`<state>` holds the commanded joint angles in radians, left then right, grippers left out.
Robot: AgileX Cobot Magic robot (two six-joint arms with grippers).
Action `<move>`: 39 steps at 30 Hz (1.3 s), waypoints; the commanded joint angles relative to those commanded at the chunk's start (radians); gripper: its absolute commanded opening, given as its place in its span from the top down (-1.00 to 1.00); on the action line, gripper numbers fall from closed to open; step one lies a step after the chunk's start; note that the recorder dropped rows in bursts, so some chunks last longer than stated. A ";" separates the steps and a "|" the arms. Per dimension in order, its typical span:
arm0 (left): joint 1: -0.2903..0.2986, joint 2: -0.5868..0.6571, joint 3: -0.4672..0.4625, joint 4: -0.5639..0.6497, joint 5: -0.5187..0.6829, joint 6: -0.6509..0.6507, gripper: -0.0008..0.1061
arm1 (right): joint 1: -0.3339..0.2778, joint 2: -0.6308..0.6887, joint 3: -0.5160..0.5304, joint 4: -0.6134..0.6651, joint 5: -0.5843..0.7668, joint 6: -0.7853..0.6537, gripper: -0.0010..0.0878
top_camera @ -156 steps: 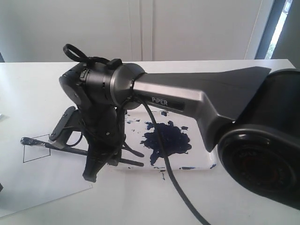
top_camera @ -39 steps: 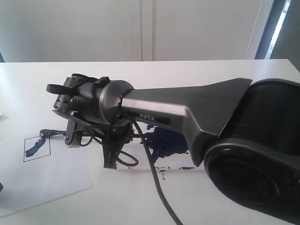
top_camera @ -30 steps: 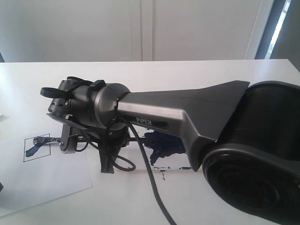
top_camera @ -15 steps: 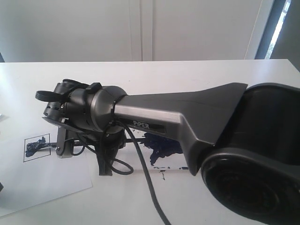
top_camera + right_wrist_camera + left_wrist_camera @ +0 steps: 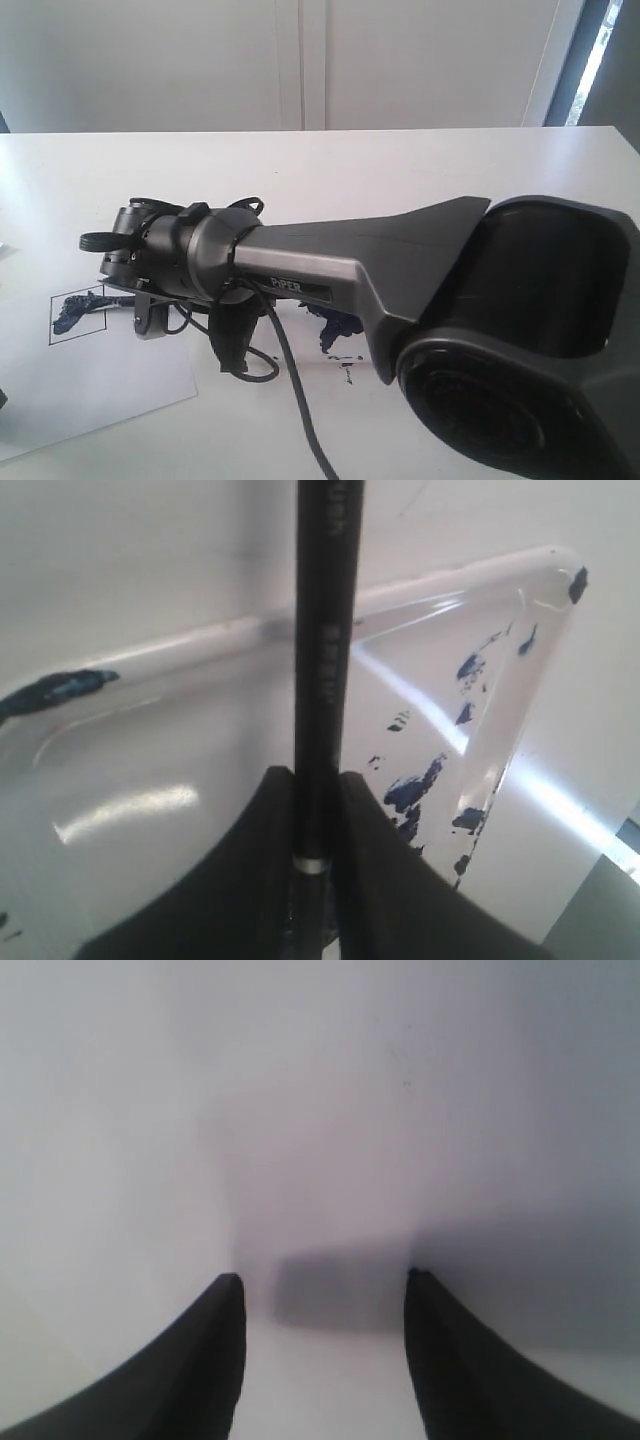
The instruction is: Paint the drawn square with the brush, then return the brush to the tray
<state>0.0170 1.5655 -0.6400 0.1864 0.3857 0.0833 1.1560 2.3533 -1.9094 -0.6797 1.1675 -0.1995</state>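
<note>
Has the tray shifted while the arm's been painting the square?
No. In the exterior view, the flecked front rim of the tray sits in the same spot, right of the paper sheet, as in every earlier picture.

A white table (image 5: 420, 170) carries everything here. A shallow clear tray (image 5: 345, 362), flecked and smeared with dark blue paint, lies flat on it and is only partly in view. To the left of the tray in the exterior view, a white paper sheet (image 5: 90, 385) lies flat on the tabletop.

Black brush (image 5: 325, 630); clear tray (image 5: 450, 580) flecked dark blue; thin black-outlined square (image 5: 77, 312) smeared blue-black on white paper (image 5: 100, 390).
</note>
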 joint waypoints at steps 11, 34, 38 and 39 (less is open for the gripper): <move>0.000 0.000 0.000 0.000 0.002 0.000 -0.02 | 0.014 0.000 -0.013 0.014 -0.009 -0.059 0.98; 0.000 0.000 0.000 0.000 0.000 0.002 -0.02 | 0.012 0.034 -0.013 -0.130 -0.057 -0.031 0.98; 0.000 0.000 0.000 0.000 0.001 0.002 -0.02 | 0.010 0.044 -0.013 -0.179 -0.077 0.000 0.98; 0.000 0.000 0.000 0.000 0.001 0.002 -0.02 | 0.010 0.047 -0.013 -0.190 -0.077 0.004 0.98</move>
<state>0.0170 1.5655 -0.6400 0.1864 0.3870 0.0851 1.1661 2.4003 -1.9228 -0.8698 1.0901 -0.1951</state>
